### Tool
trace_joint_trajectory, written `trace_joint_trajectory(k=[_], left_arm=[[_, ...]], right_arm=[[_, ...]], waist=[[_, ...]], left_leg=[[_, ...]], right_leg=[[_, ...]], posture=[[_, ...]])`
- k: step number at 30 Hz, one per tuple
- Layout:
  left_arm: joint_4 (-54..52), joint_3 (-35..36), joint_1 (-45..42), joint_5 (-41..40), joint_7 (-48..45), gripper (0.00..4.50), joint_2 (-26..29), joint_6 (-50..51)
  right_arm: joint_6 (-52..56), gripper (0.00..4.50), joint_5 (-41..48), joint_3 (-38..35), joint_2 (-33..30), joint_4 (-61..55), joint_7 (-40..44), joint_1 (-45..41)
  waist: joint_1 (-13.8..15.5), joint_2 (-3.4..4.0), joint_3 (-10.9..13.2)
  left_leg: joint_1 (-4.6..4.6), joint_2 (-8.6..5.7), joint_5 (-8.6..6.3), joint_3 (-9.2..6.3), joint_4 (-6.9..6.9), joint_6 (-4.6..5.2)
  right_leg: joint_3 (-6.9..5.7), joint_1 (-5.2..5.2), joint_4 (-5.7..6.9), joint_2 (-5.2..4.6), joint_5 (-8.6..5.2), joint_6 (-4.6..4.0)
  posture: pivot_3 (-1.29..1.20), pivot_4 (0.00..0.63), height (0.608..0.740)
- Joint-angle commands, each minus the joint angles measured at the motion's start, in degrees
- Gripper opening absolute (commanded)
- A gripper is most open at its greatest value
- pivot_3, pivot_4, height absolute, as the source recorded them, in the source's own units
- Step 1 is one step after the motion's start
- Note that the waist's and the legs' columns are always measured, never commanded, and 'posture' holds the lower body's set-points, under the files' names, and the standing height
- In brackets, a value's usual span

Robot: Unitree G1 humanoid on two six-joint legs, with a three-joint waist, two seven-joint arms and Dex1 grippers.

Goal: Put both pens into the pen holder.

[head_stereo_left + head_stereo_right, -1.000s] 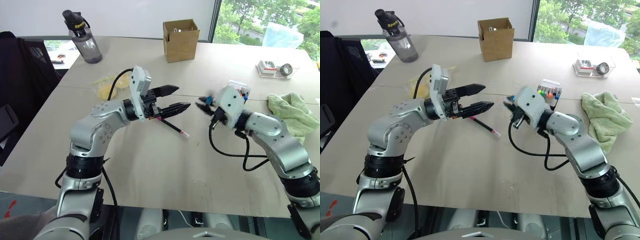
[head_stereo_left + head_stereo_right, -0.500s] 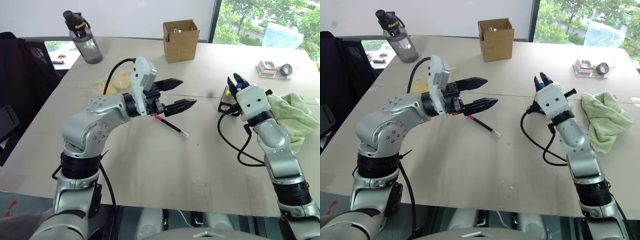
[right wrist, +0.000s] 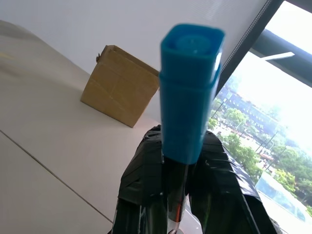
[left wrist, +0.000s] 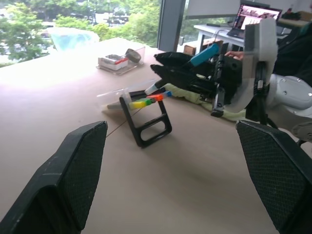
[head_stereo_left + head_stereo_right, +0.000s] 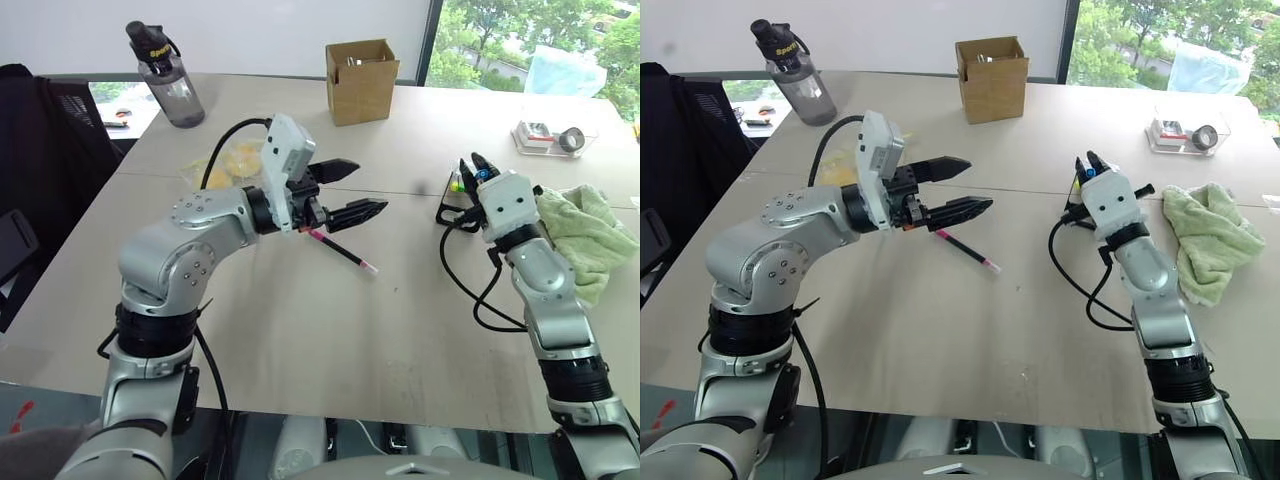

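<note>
The right gripper [image 5: 1087, 163] pinches the blue-ended pen [image 3: 190, 92], cap up, its lower end already in the pen holder [image 4: 145, 116] — ready to let go. The left gripper [image 5: 350, 190] hangs spread above the pink-ended pen [image 5: 342, 250] lying on the table [image 5: 300, 340]

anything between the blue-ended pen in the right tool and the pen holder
Nothing visible does. The right tool holds the blue-ended pen with its lower end already in the pen holder.
</note>
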Motion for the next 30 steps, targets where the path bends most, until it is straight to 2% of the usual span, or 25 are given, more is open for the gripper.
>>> trace_joint_trajectory(k=[1, 7, 9, 10, 11, 14, 16, 22, 25, 28, 30], left_arm=[[0.12, -0.08, -1.42, 2.15, 1.29, 4.38, 1.11, -0.14], [0.0, -0.33, -1.16, 2.9, 1.09, 4.38, 1.27, -0.26], [-0.39, -0.31, -0.9, 2.87, 1.2, 4.5, 1.19, -0.16], [-0.57, -0.31, -0.8, 2.84, 1.26, 4.5, 1.17, -0.11], [-0.7, -0.29, -0.74, 2.8, 1.31, 4.5, 1.15, -0.06], [-0.85, -0.15, -0.63, 2.72, 1.34, 4.5, 1.26, -0.03], [-0.9, -0.14, -0.56, 2.79, 1.34, 4.5, 1.39, -0.07], [-0.78, -0.23, 0.36, 3.06, 0.92, 4.5, 2.16, -0.29], [-0.31, -0.32, 2.15, 3.01, 1.78, 4.5, 2.3, 1.22], [-0.11, 2.68, 5.4, 0.38, 6.54, 4.5, -1.18, 4.93], [0.04, 3.86, 7.01, 1.53, 10.32, 4.5, -3.46, 4.76]], right_arm=[[-3.48, 0.12, -0.11, -1.07, 0.12, 0.93, -0.19, -2.04], [-6.67, 0.12, -0.99, -0.7, 0.02, 4.8, 0.06, -3.52], [-7.63, 1.14, -1.36, -0.81, -0.19, 6.72, -0.01, -4.24], [-8.14, 1.47, -1.5, -0.86, -0.31, 7.57, -0.01, -4.5], [-8.66, 2.19, -1.54, -0.98, -0.4, 8.41, -0.02, -4.79], [-10.03, 3.35, -1.48, -1.35, -0.52, 10.38, -0.19, -5.5], [-10.75, 4.36, -1.36, -1.57, -0.64, 11.4, -0.2, -5.91], [-10.15, 4.44, 0.16, -2.21, -0.75, 10.35, 0.58, -6.38], [-8.35, 4.44, 2.46, -0.43, -1.14, 6.42, 5.17, -5.27], [4.13, 4.44, 15.01, 1.06, -1.46, -2.61, 15.41, -2.24], [13.03, 4.44, 22.39, 0.87, -1.91, -7.62, 19.14, -0.35]], waist=[[0.0, 0.0, 0.0], [0.0, 0.0, 0.0], [-0.01, 0.0, 0.0], [-0.03, 0.0, 0.0], [-0.03, 0.0, 0.0], [-0.04, 0.0, 0.0], [-0.03, 0.0, 0.0], [-0.05, 0.0, 0.0], [-0.08, 0.01, 0.0], [0.01, 0.02, 0.0], [0.07, 0.01, 0.0]], left_leg=[[0.0, 0.0, 0.0, 0.0, 0.0, 0.0], [0.0, 0.0, 0.0, 0.01, 0.0, 0.0], [0.0, 0.0, 0.0, 0.01, 0.01, 0.0], [0.0, 0.0, 0.0, 0.01, 0.01, 0.0], [0.01, 0.0, 0.0, 0.01, 0.01, 0.0], [0.01, 0.0, 0.0, 0.02, 0.01, 0.0], [0.01, 0.0, 0.0, 0.02, 0.02, 0.0], [0.01, 0.0, 0.0, 0.02, 0.03, 0.0], [0.02, 0.0, 0.0, 0.02, 0.03, 0.0], [0.04, 0.02, 0.0, 0.0, 0.04, 0.0], [0.02, 0.03, 0.0, -0.03, 0.04, 0.01]], right_leg=[[0.0, 0.0, 0.0, 0.0, 0.0, 0.0], [0.0, 0.0, 0.0, 0.0, 0.0, 0.0], [0.01, 0.0, 0.0, -0.01, 0.0, 0.0], [0.01, 0.0, 0.0, -0.01, 0.0, 0.0], [0.01, 0.0, 0.02, -0.01, 0.0, 0.0], [0.01, 0.0, 0.02, -0.01, 0.0, 0.0], [0.01, 0.0, 0.02, -0.01, 0.0, 0.0], [0.02, 0.0, 0.03, -0.01, 0.0, 0.0], [0.02, 0.0, 0.03, -0.01, 0.0, 0.0], [0.02, 0.04, 0.02, -0.01, 0.0, 0.0], [0.01, 0.05, 0.01, -0.02, 0.0, -0.01]], posture=[[0.0, 0.15, 0.739], [0.0, 0.15, 0.739], [0.0, 0.15, 0.739], [0.0, 0.15, 0.739], [0.0, 0.15, 0.739], [0.0, 0.15, 0.739], [0.0, 0.15, 0.739], [0.0, 0.15, 0.739], [0.0, 0.15, 0.739], [0.0, 0.15, 0.739], [0.0, 0.15, 0.739]])
